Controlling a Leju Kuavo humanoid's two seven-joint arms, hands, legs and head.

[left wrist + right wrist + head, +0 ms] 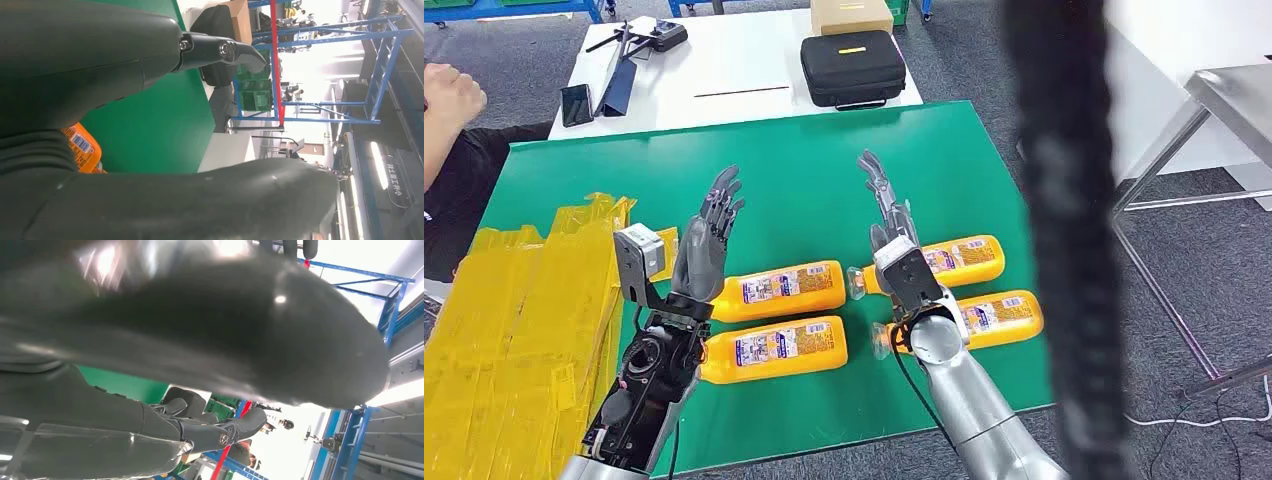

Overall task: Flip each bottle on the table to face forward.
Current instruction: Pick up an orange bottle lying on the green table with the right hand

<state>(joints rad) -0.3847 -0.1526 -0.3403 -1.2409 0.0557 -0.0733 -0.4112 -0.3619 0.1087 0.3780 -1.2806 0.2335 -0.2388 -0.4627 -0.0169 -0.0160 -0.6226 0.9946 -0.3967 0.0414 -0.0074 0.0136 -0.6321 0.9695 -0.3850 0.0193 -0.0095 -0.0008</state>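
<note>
Lying on their sides on the green table [824, 170]: four orange bottles [784, 288], labels up. Hovering above them, left hand [709, 235] and right hand [886, 205], fingers spread, holding nothing.

Bottles [779, 287] looked like glossy orange plastic with printed paper-like labels; table top [804, 190] was matt green; right arm was smooth silver metal, left forearm mostly black with exposed parts; black case [852, 67] looked matt, fabric-like

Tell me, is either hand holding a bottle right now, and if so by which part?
Nothing is held. The left hand and right hand are both raised with fingers extended, above the four orange bottles lying on the green table.
</note>
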